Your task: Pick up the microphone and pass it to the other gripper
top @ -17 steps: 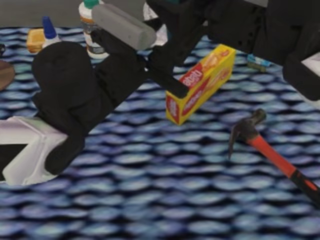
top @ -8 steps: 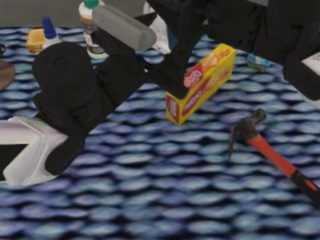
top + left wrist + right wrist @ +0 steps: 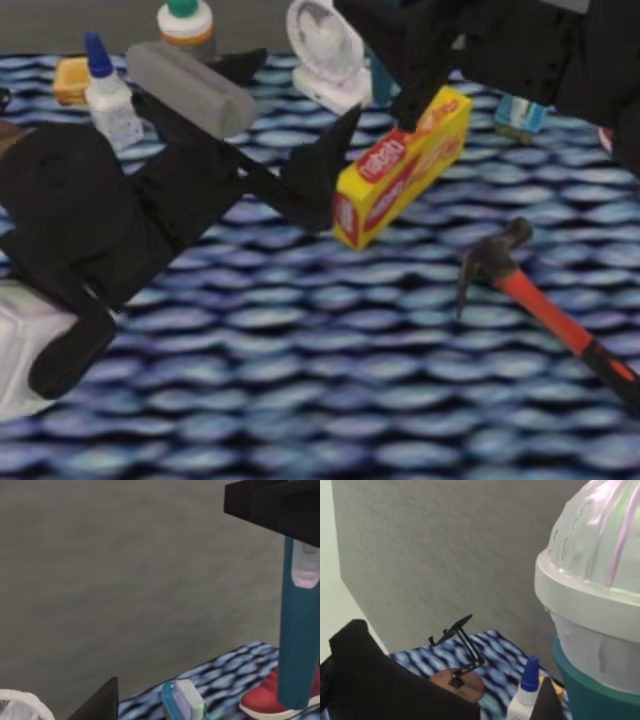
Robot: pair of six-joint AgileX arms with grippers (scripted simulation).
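Table (image 3: 300,400): covered in a blue woven pattern, with clutter along its far edge and right side.

Arms, step in hand: the transfer stage. The pickup is judged complete, since the microphone (image 3: 299,645) hangs upright in the air, clear of the table, gripped by the right tool (image 3: 287,515). The frames alone do not settle whether the pass is about to be made or is already done. If it is yet to come, the next move calls for the left tool (image 3: 300,95) to travel towards the free teal shaft below the right tool's grip. Its fingers should be kept apart until they sit on either side of the shaft, and the right tool should let go only once they have closed.

Pose: the left arm lies low across the table's left half and reaches towards the far middle. Its tool is spread wide, holds nothing and stands apart from the microphone. The right arm enters from the far right corner, with its tool held high and clamped on the microphone. The white head sits close to the right wrist camera and the switch strip sits just under the grip.

Yellow box (image 3: 400,165): lies near the middle, between the two tools, and is a collision risk for a low approach.

Hammer (image 3: 540,290): lies on the right side, well apart from both tools.

Glue bottle (image 3: 110,95): stands at the far left and takes no part.
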